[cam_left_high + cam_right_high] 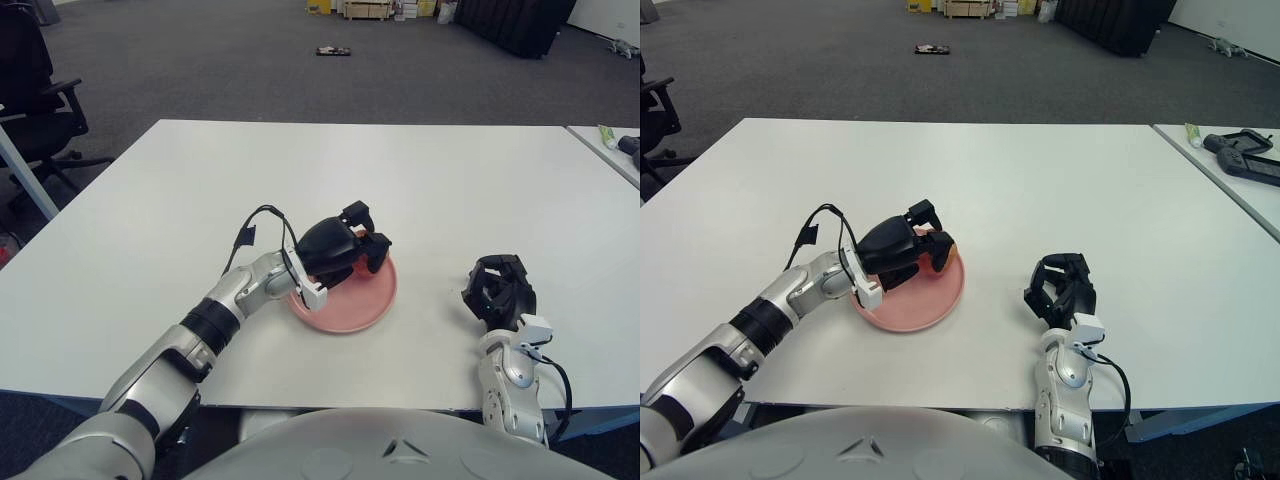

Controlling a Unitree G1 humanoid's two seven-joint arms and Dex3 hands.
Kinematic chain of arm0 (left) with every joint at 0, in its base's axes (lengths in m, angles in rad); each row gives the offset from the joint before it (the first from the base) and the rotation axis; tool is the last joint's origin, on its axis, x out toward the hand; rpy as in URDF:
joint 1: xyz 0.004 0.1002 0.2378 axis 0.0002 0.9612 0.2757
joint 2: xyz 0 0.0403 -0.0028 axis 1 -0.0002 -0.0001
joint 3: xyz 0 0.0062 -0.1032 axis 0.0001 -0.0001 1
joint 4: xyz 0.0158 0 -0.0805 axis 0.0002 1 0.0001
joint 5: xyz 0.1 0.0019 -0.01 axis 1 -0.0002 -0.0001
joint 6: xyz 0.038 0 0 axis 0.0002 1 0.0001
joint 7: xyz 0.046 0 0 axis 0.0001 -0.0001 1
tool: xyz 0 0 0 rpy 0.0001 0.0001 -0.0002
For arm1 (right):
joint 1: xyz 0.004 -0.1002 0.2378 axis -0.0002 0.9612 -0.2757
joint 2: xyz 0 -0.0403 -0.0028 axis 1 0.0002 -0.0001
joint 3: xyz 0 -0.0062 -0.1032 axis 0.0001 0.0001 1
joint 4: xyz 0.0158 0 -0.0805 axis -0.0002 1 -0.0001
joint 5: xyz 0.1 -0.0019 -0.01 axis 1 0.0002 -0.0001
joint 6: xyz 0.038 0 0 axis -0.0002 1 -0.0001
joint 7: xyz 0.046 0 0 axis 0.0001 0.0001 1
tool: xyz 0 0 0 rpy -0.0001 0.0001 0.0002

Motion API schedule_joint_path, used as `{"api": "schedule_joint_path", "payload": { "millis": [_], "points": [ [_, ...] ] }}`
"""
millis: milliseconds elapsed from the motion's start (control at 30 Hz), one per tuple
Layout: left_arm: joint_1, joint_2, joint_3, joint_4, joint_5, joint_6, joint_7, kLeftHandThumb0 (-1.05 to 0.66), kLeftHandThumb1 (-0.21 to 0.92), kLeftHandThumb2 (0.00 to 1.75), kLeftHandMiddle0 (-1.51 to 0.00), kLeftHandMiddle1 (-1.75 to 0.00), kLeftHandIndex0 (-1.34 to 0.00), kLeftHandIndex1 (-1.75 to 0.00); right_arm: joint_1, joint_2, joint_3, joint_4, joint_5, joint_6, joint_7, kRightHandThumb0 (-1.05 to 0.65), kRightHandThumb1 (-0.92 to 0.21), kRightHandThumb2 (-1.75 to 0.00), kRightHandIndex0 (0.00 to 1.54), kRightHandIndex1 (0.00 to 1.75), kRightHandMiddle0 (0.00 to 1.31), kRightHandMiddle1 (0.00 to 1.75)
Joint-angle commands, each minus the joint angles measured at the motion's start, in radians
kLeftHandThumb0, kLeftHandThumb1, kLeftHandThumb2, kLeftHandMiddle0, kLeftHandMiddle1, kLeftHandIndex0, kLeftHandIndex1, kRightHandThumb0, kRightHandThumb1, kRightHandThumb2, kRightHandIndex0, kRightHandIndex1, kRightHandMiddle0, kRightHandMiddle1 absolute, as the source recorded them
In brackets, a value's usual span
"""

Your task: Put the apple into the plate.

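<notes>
The pink plate (345, 308) lies on the white table (450, 190), a little left of centre near the front. My left hand (352, 252) reaches in from the left and sits low over the plate's far half. Its fingers are shut on the red-orange apple (932, 257), which shows only as a sliver between them. Whether the apple touches the plate I cannot tell. My right hand (498, 290) shows to the right of the plate near the table's front edge, fingers loosely bent and holding nothing.
A black office chair (35, 90) stands off the table's left corner. A second table (1230, 160) with a dark device and a small tube on it adjoins at the right. Boxes and a small object lie on the far floor.
</notes>
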Motion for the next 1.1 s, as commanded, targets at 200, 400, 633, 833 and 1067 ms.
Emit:
{"api": "schedule_joint_path", "payload": {
  "millis": [200, 400, 633, 833, 1067],
  "points": [
    [-0.02, -0.005, -0.041, 0.13, 0.015, -0.006, -0.025, 0.0, 0.0, 1.64, -0.9, -1.62, -0.61, -1.75, -0.005, 0.004, 0.002, -0.014, 0.011, -0.003, 0.009, -0.41, -0.56, -1.02, 0.77, 1.75, 0.42, 1.75],
    [-0.008, -0.018, -0.031, 0.151, -0.021, 0.017, -0.044, 0.0, 0.03, 1.6, -0.89, -1.59, -0.6, -1.75, -0.006, 0.004, -0.001, -0.016, 0.017, 0.008, 0.008, -0.41, -0.56, -1.02, 0.77, 1.75, 0.43, 1.75],
    [-0.006, -0.011, -0.031, 0.14, -0.04, 0.03, -0.054, 0.0, 0.07, 1.58, -0.82, -1.67, -0.57, -1.75, -0.006, 0.007, 0.002, -0.021, 0.006, 0.011, -0.001, -0.41, -0.55, -1.02, 0.77, 1.75, 0.43, 1.75],
    [0.007, -0.004, -0.02, 0.122, -0.069, 0.037, -0.073, -0.01, 0.07, 1.58, -0.77, -1.74, -0.62, -1.68, -0.006, 0.007, 0.006, -0.02, -0.005, 0.005, -0.006, -0.41, -0.55, -1.03, 0.77, 1.75, 0.43, 1.75],
    [0.035, 0.008, 0.01, 0.087, -0.101, 0.024, -0.055, -0.01, 0.28, 1.33, -0.64, -1.7, -0.47, -1.69, -0.007, -0.001, 0.007, -0.014, -0.007, 0.007, 0.001, -0.41, -0.55, -1.03, 0.78, 1.75, 0.43, 1.75]
  ]
}}
